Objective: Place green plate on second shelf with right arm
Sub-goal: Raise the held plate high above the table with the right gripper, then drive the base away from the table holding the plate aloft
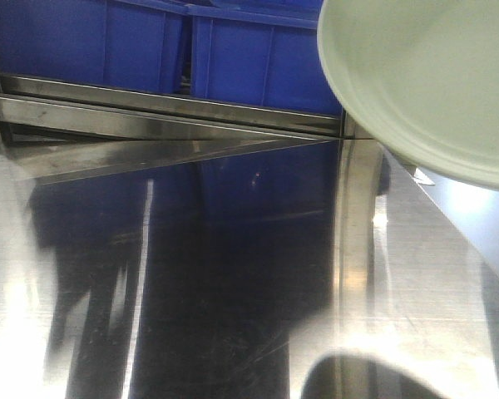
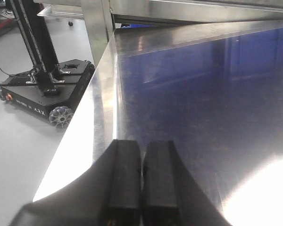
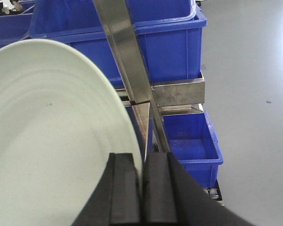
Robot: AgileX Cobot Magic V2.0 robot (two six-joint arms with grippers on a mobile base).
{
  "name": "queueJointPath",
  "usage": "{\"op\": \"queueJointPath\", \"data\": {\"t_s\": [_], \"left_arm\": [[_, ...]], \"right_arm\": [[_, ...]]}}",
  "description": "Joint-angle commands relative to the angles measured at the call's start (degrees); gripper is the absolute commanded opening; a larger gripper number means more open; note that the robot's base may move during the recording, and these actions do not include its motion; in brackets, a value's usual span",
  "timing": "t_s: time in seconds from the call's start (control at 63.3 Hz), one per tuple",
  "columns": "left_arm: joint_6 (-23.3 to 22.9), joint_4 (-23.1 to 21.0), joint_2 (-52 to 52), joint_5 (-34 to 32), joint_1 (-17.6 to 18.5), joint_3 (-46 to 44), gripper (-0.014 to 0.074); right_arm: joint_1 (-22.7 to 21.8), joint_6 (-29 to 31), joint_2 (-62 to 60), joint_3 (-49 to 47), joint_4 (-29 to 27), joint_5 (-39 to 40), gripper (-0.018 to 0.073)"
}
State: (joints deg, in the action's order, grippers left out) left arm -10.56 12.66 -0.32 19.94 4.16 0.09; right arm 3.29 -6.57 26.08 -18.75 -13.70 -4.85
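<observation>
The green plate (image 3: 52, 136) fills the left half of the right wrist view, pale sage with faint rings. My right gripper (image 3: 142, 162) is shut on its rim, one black finger on each face. The front view shows the plate (image 1: 424, 75) held in the air at the top right, above the steel shelf (image 1: 233, 249). In that view the right gripper itself is hidden. My left gripper (image 2: 142, 150) is shut with nothing between its fingers, low over the same steel shelf surface (image 2: 203, 94) near its left edge.
Blue plastic bins (image 1: 150, 41) sit on the level behind and above the steel shelf. A steel upright post (image 3: 127, 66) and bracket stand just right of the plate, with more blue bins (image 3: 188, 141) behind. A black wheeled base (image 2: 47, 92) stands on the floor to the left.
</observation>
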Motion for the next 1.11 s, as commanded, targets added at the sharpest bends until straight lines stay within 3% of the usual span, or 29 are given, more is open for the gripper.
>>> {"op": "queueJointPath", "data": {"t_s": [0.0, 1.089], "left_arm": [[-0.3, 0.1, -1.4, -3.5, 0.3, 2.4, 0.0125], [-0.3, 0.1, -1.4, -3.5, 0.3, 2.4, 0.0125]], "right_arm": [[-0.4, 0.1, 0.0, -1.9, -0.1, 6.7, 0.0055], [-0.4, 0.1, 0.0, -1.9, -0.1, 6.7, 0.0055]]}}
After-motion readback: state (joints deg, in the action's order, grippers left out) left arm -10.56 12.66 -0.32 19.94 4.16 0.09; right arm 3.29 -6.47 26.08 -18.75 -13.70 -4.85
